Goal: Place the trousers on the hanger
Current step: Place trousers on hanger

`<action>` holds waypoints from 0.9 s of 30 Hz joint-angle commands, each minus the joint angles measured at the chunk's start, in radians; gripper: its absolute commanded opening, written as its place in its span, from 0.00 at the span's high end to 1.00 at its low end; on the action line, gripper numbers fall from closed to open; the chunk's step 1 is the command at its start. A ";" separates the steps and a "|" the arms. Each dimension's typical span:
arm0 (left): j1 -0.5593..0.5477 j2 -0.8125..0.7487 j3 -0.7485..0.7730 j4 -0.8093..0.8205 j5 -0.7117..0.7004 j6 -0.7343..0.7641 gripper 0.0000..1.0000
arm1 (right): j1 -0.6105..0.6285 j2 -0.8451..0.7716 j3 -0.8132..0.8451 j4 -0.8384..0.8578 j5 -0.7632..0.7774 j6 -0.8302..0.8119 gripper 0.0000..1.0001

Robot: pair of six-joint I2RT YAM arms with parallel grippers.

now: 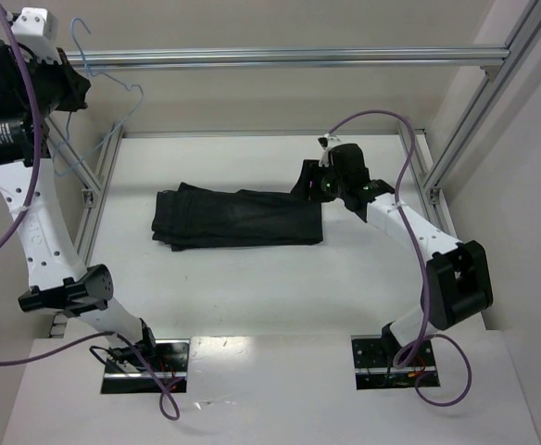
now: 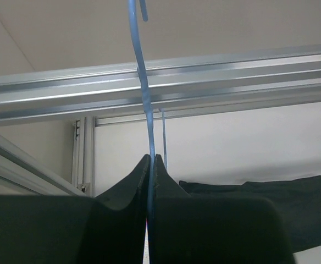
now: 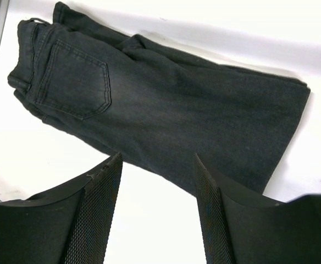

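Note:
The black trousers (image 1: pixel 238 218) lie folded flat on the white table, waist to the left. They also show in the right wrist view (image 3: pixel 166 110) and in the left wrist view (image 2: pixel 298 203). The light-blue wire hanger (image 1: pixel 133 97) hangs raised at the far left by the frame. My left gripper (image 1: pixel 74 88) is shut on the hanger's wire (image 2: pixel 144 93), which runs up between its closed fingertips (image 2: pixel 151 159). My right gripper (image 1: pixel 309 181) is open and empty, hovering just over the trousers' right, leg end (image 3: pixel 156 159).
A silver aluminium bar (image 1: pixel 280 57) crosses the back of the cell and shows close above the left gripper (image 2: pixel 204 77). Frame posts stand at the left (image 1: pixel 94 176) and right (image 1: pixel 437 167). The white table (image 1: pixel 252 287) extends toward the arm bases.

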 commanded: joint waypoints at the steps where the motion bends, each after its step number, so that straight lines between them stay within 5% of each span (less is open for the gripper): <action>1: 0.001 -0.094 -0.072 0.127 0.048 -0.029 0.96 | 0.010 -0.083 -0.024 0.061 0.022 0.008 0.40; 9: 0.001 -0.247 -0.351 0.156 0.098 -0.058 0.97 | 0.010 -0.172 -0.094 0.042 0.051 0.028 0.43; 27: -0.008 -0.526 -0.552 0.112 0.359 -0.066 0.97 | 0.105 -0.174 -0.105 0.071 -0.044 0.119 0.38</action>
